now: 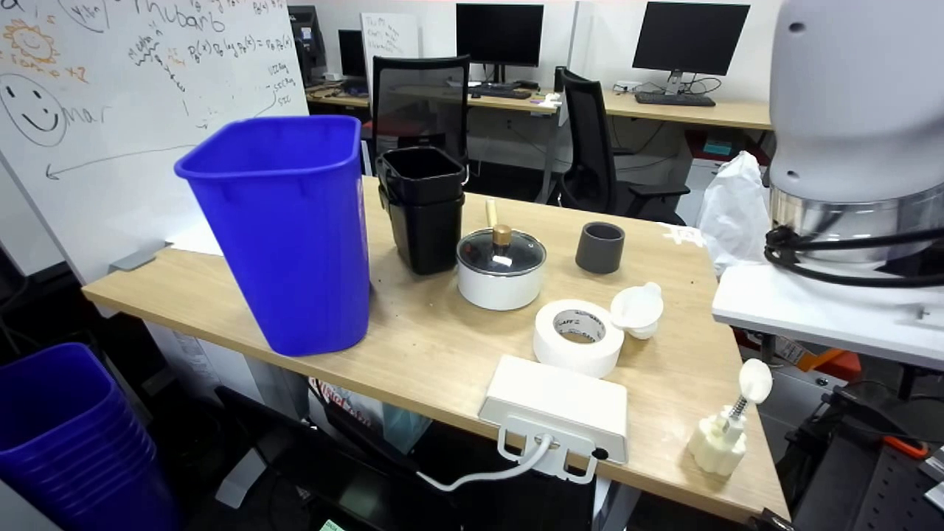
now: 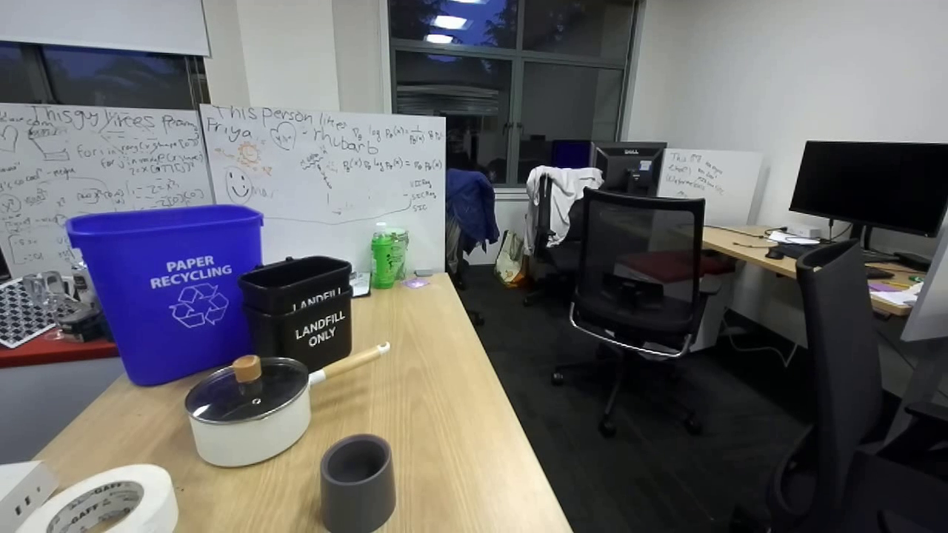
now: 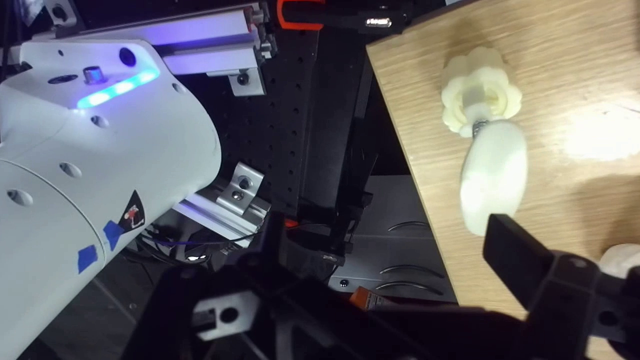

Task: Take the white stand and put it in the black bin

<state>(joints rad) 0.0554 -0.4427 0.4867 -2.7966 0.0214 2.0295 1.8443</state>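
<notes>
Black bin [image 1: 428, 240] with a second bin [image 1: 428, 192] nested inside; white stand [image 1: 721, 436] at the table [image 1: 442, 361] corner.
Knob up, long axis leaning right in an exterior view; gripper [image 3: 385, 232] jaws parted.

White, rounded casing [image 1: 855, 96] is seen in an exterior view with 2 dark recesses [image 1: 796, 27]; a silver band [image 1: 870, 219] below is crossed by black cables [image 1: 783, 239]. In the wrist view, white housing [image 3: 145, 135] is marked by a blue-lit strip [image 3: 120, 89], 2 blue patches [image 3: 87, 258] and 1 black sticker [image 3: 133, 212]. The gripper [image 3: 385, 227] is finished in black, 1 pale plate [image 3: 245, 310] fitted.
</notes>
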